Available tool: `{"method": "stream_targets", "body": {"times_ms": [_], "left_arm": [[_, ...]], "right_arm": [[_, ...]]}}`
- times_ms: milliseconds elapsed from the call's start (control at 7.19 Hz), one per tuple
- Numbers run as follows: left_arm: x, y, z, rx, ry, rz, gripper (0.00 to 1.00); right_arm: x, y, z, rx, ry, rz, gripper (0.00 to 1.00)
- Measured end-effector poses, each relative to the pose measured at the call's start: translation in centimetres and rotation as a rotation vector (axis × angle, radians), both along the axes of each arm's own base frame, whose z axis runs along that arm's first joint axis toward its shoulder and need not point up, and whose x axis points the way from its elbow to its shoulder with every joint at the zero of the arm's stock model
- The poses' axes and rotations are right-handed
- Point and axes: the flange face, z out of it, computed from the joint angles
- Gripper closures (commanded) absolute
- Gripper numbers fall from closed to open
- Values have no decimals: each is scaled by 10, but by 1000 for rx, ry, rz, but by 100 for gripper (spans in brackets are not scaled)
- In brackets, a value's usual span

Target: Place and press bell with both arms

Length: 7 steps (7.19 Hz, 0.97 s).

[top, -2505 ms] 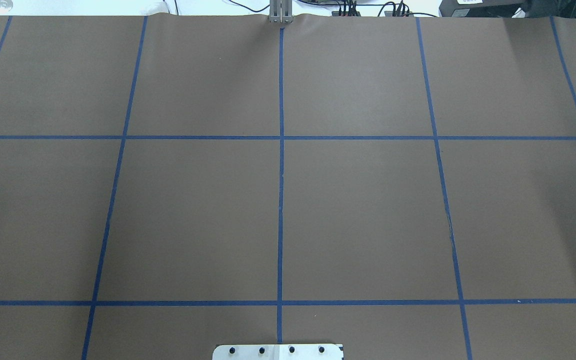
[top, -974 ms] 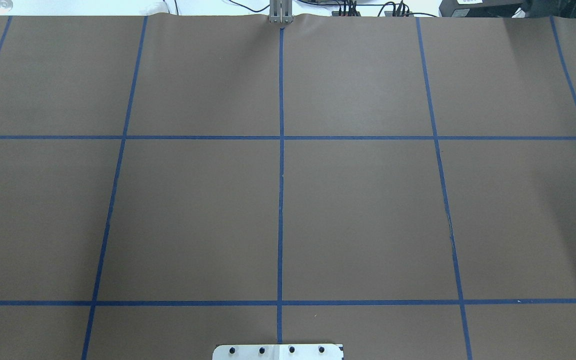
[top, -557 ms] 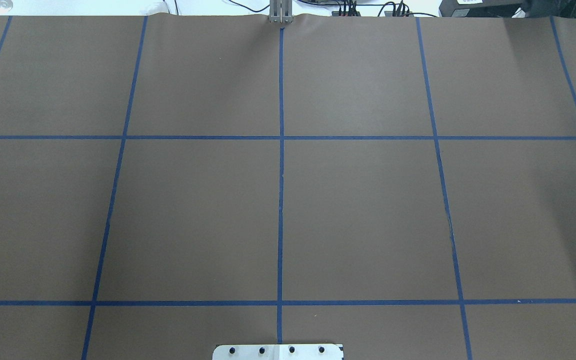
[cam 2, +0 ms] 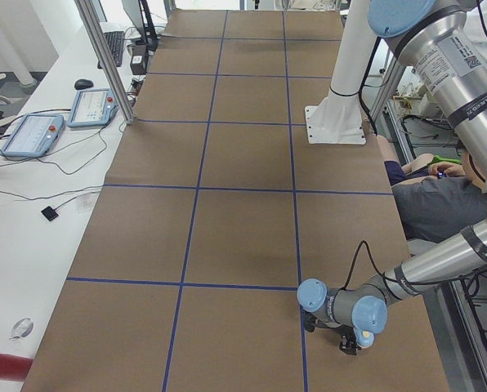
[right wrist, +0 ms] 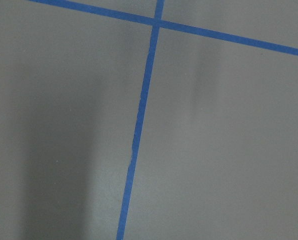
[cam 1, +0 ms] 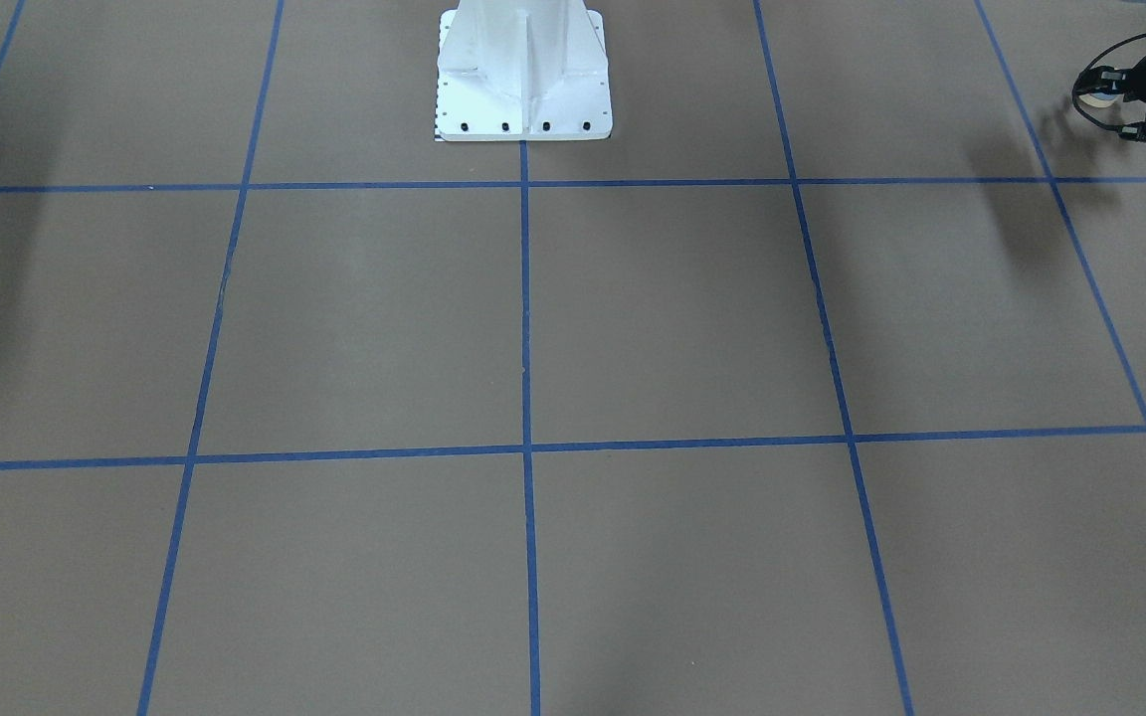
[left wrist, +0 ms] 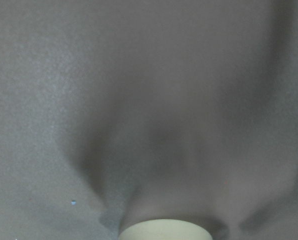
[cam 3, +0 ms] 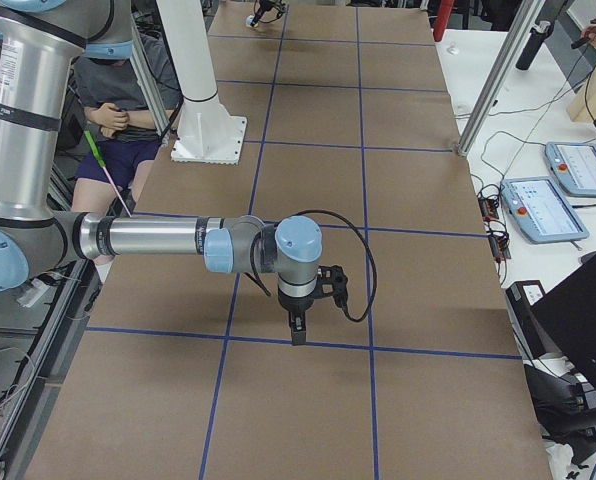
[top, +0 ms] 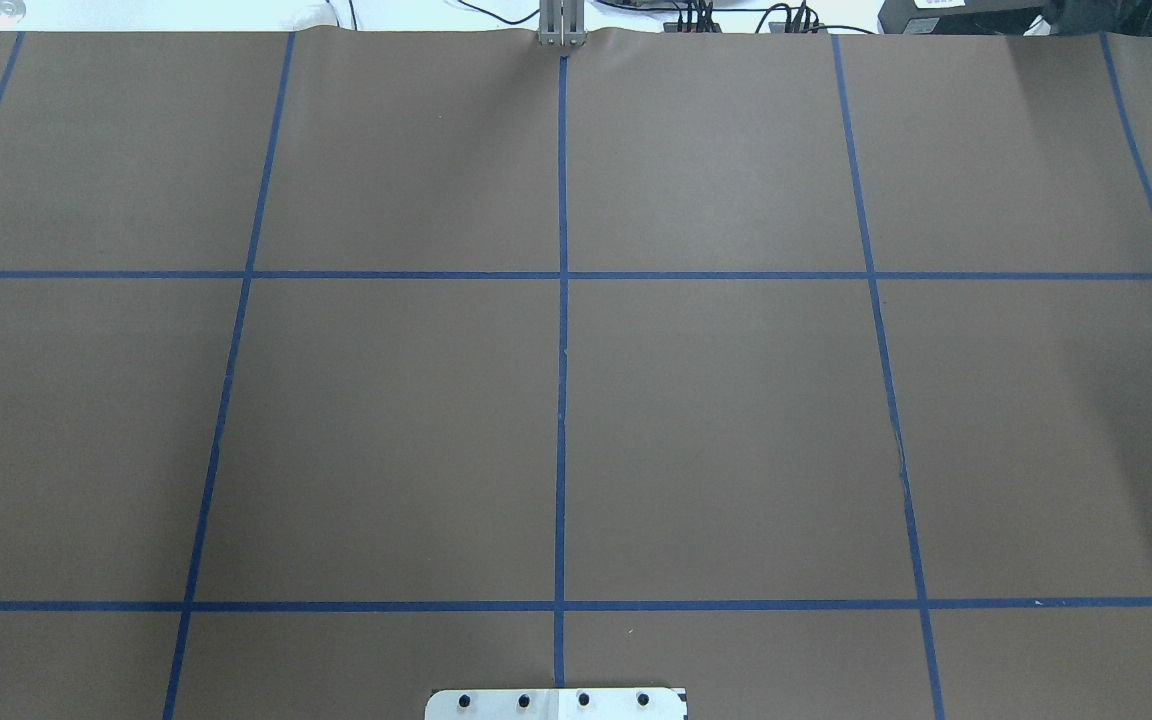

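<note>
The bell (cam 1: 1089, 98) is not yet gripped by the left gripper (cam 1: 1102, 96) at the upper right of the front-facing view. The right gripper (cam 3: 296, 332) is open and empty.

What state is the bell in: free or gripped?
Free: the bell shows cream at the tip of the left end effector, and in the wrist view too. Whether it touches the table, cannot tell.
</note>
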Motion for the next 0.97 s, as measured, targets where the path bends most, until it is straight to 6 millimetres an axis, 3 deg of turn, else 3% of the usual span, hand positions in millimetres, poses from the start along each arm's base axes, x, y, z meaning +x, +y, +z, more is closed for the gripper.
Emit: {"method": "stream_targets", "body": {"times_ms": [278, 974], "left_arm": [[0, 0, 0, 2, 0, 3, 77], [4, -2, -11, 18, 35, 4, 80]], "right_arm": [[0, -1, -3, 6, 0, 0, 0], [0, -3, -8, 16, -1, 0, 0]]}}
